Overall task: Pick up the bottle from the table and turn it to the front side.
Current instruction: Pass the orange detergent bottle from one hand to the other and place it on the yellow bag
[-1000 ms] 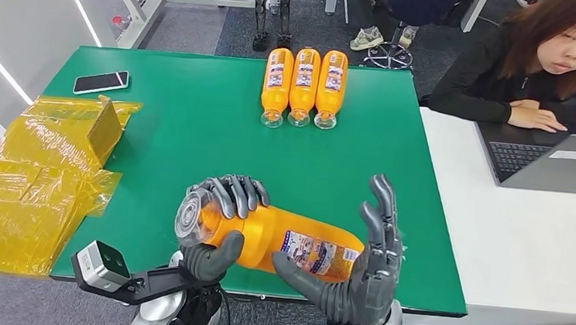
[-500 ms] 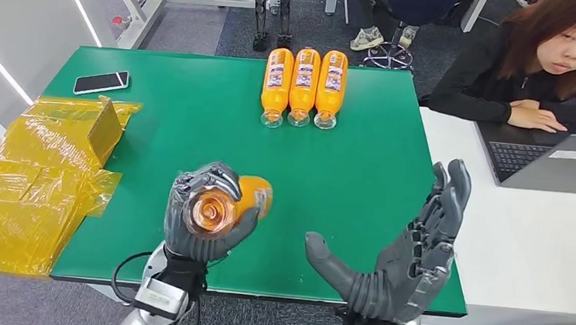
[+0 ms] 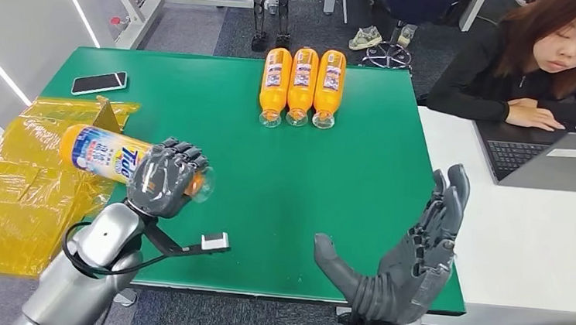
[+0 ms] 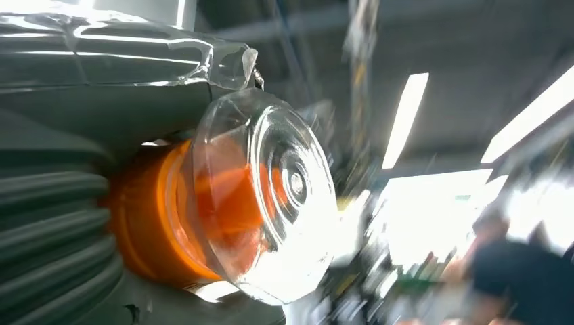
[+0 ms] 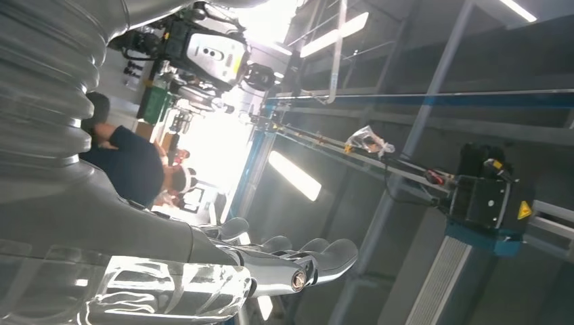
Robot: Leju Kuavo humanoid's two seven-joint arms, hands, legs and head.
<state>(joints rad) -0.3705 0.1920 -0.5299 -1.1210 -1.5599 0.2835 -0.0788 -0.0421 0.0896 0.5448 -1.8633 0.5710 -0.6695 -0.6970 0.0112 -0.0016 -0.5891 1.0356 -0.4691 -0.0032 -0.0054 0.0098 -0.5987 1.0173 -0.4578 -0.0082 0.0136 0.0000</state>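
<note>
My left hand [image 3: 163,176] grips an orange bottle [image 3: 103,152] near its clear cap end, holding it lying sideways above the table's left edge. Its blue and white label faces up and its base points left over the yellow bags. The left wrist view shows the clear cap [image 4: 271,196] and orange neck close up, with my hand's ribbed cover [image 4: 47,223] beside them. My right hand [image 3: 409,257] is open with fingers pointing up and palm facing left, at the front right of the green table [image 3: 346,175], holding nothing; its fingers [image 5: 298,261] show against the ceiling.
Three orange bottles [image 3: 303,82] lie side by side at the table's far edge. A phone [image 3: 99,82] lies at the far left. Yellow plastic bags [image 3: 26,188] and a small box [image 3: 105,125] sit at the left. A person [image 3: 541,58] sits at a white desk with a laptop [image 3: 549,156].
My left hand has swung the bottle to the left and turned it from cap-toward-camera to lying sideways, label up. Earlier my right hand let go of the bottle and drew away right.
</note>
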